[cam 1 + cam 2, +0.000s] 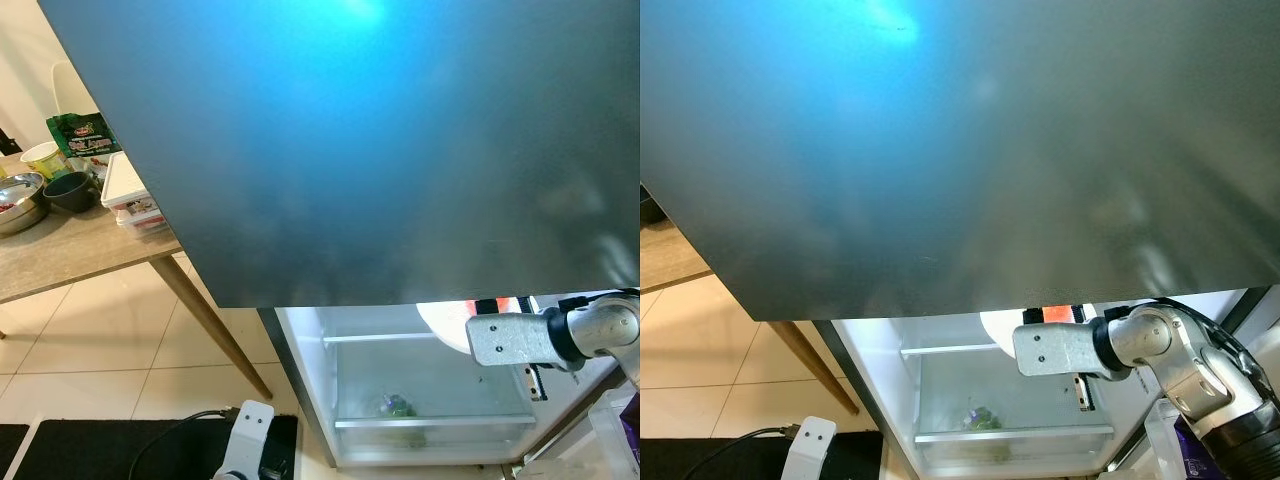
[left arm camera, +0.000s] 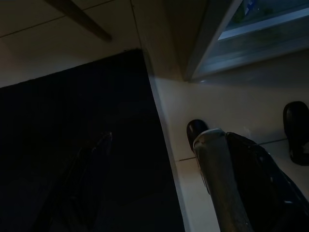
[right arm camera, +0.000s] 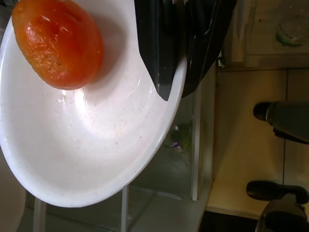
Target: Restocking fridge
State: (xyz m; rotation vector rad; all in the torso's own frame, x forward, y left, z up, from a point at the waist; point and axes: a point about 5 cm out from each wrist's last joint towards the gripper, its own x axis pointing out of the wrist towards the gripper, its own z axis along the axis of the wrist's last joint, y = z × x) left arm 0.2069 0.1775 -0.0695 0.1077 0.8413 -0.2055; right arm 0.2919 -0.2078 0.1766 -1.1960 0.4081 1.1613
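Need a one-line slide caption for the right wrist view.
Right gripper clamps the rim of a white plate carrying a tomato, above the open fridge's glass drawer.

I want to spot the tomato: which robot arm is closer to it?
Right. The right gripper grips the rim of the white plate carrying the tomato, at the open fridge. The left gripper hangs low over the floor, well away.

Wooden table (image 1: 70,255) standing at left over tiled floor (image 1: 120,340). Sitting on it: steel bowl (image 1: 18,200), dark bowl (image 1: 70,190), yellow cup (image 1: 42,157), green bag (image 1: 82,135), stacked white boxes (image 1: 128,195). Black mat (image 1: 110,448) lying on floor, cable (image 1: 175,428) running across it.
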